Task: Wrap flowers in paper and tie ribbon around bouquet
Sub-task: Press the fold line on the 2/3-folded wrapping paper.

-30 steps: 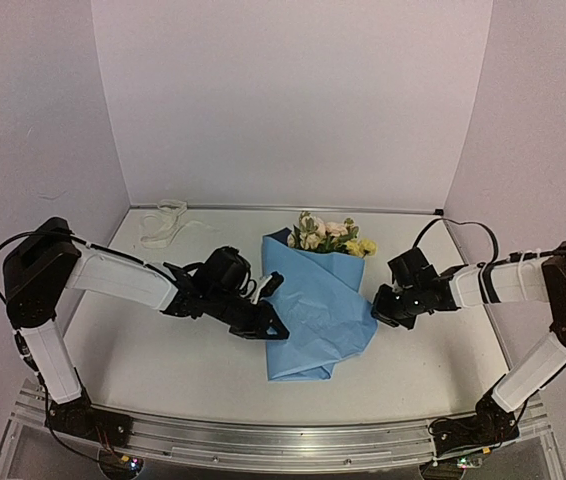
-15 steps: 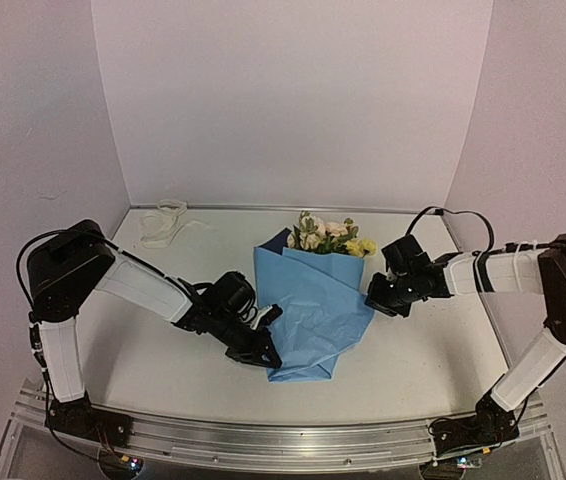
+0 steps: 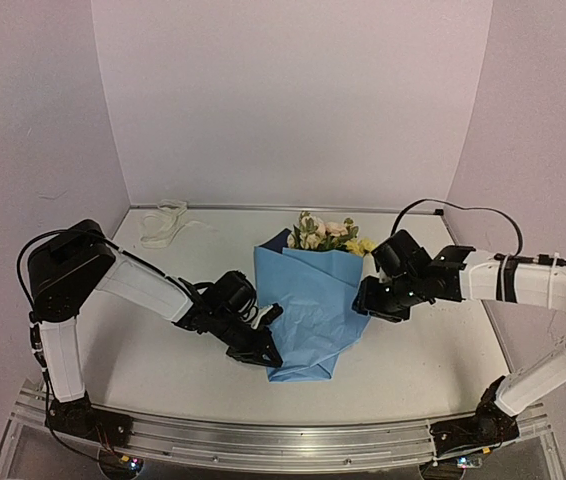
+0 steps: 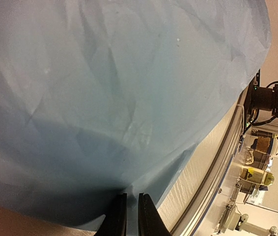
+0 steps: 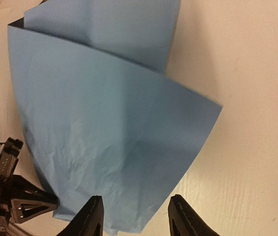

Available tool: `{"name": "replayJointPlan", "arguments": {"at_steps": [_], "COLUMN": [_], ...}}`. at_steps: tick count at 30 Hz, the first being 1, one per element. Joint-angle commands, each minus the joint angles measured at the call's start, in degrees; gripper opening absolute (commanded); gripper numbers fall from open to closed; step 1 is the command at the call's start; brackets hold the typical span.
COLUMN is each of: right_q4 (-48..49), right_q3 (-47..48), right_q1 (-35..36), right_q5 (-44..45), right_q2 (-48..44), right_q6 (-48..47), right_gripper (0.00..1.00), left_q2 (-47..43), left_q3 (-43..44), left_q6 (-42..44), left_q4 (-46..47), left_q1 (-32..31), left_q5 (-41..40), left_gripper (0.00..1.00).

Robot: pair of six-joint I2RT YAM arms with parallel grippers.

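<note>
Since a second ago the right arm has swung inward to the paper's right side and its gripper has opened, while the left arm has dropped to the paper's near-left corner.

The paper (image 3: pixel 308 300), light blue and creased, lies folded into a rough cone in the middle of the surface (image 3: pixel 163 350). Its wide end points to the far wall and its narrow end to the arms. A darker blue strip shows at the far-left fold. The flowers (image 3: pixel 328 236) poke out of the wide far end: pale pink, cream and yellow blooms with green leaves. Their stems are hidden inside the paper.

The left gripper (image 3: pixel 266 352) sits low at the paper's near-left edge. In the left wrist view its fingers are almost together, pinched on the paper's edge, and the blue sheet (image 4: pixel 119 88) fills most of the view.

The right gripper (image 3: pixel 366 300) hovers at the paper's right edge, about halfway along. In the right wrist view its two black fingers (image 5: pixel 92 219) stand clearly apart, holding nothing, with the paper's folded corner (image 5: pixel 109 123) just beyond them. I cannot tell whether they touch the sheet.

The ribbon (image 3: pixel 163 222), off-white, lies in a loose heap at the far-left corner of the surface, well apart from the paper and both arms.
</note>
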Motion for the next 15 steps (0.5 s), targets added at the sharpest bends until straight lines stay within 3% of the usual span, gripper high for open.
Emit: {"name": "replayJointPlan", "arguments": {"at_steps": [1, 8, 15], "right_q4": [2.92, 14.04, 17.35], "right_q3": [0.88, 0.47, -2.22], "right_q1": [6.59, 9.82, 11.20], "right_q5": [-1.52, -5.48, -4.40], "right_q2": [3.15, 12.53, 15.53], "right_q6": [5.47, 10.54, 13.32], "right_gripper": [0.41, 0.30, 0.26], "left_q2": [-0.66, -0.62, -2.48], "left_q3": [1.61, 1.52, 1.51], "left_q6": [-0.39, -0.35, 0.38], "left_q4": [-0.09, 0.33, -0.52], "left_q1": [0.00, -0.22, -0.36], "left_q5": [-0.78, -0.77, -0.92], "left_gripper": [0.11, 0.11, 0.11]}}
